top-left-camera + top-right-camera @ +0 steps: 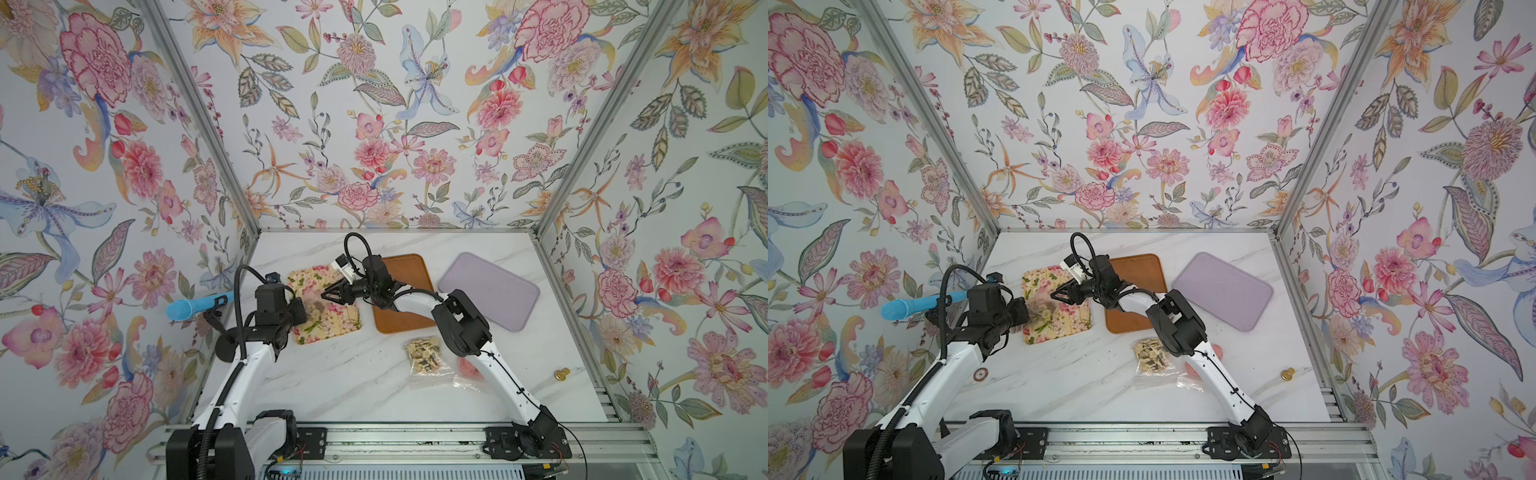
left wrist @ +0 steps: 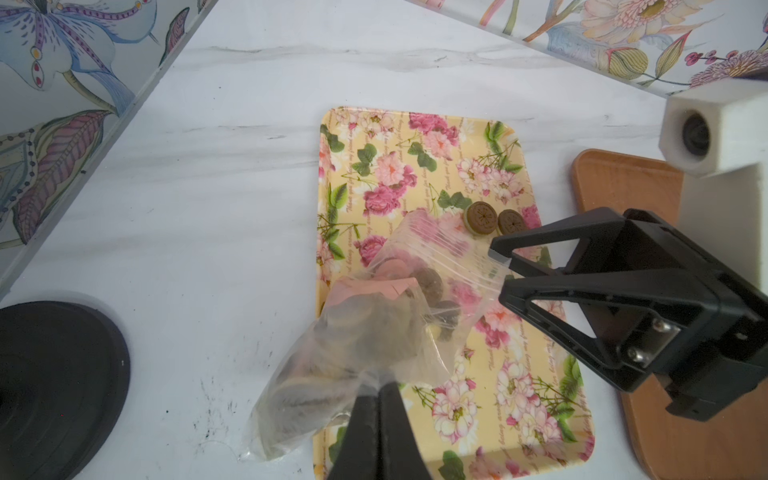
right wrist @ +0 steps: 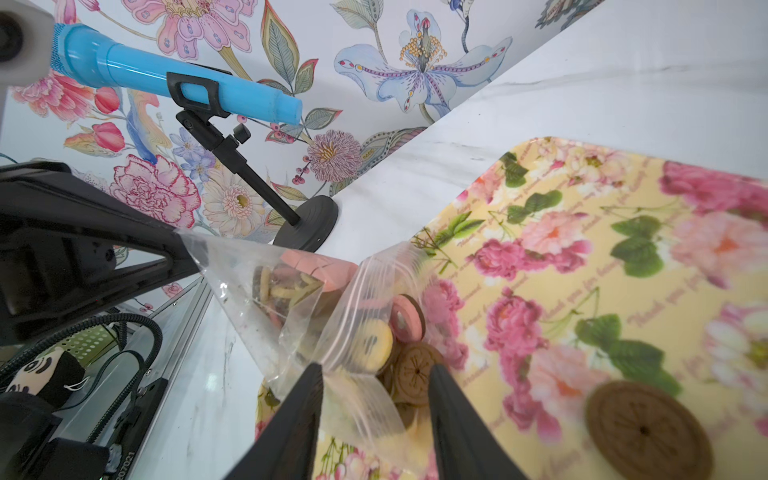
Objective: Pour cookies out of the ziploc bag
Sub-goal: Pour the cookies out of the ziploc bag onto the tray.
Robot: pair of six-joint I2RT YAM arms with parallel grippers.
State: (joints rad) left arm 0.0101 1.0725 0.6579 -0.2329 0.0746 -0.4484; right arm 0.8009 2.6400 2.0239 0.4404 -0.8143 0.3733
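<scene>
I have the ziploc bag pinched at one bottom corner by the left gripper, whose fingers are pressed tight together on the film. The bag hangs tilted, its closed end out past the long edge of the floral tray over bare marble and its zip mouth over the tray.

My right gripper sits at that mouth with its jaws partly apart. The lip of the bag lies between them and one fingertip touches the film, but nothing is clamped.

Most cookies are inside, bunched toward the mouth: pink, beige and dark brown rounds. Two dark brown ones lie out on the tray, just beyond the lip.

The brown wooden tray lies just beside the floral one, and my right wrist hangs over its near edge, so that side is tight. Beyond it is the lilac tray. Toward the left wall there is clear marble up to the black stand base that carries the blue microphone. The tabletop in front of the floral tray is open as far as a second bag of small beige and dark pieces beside my right forearm.
</scene>
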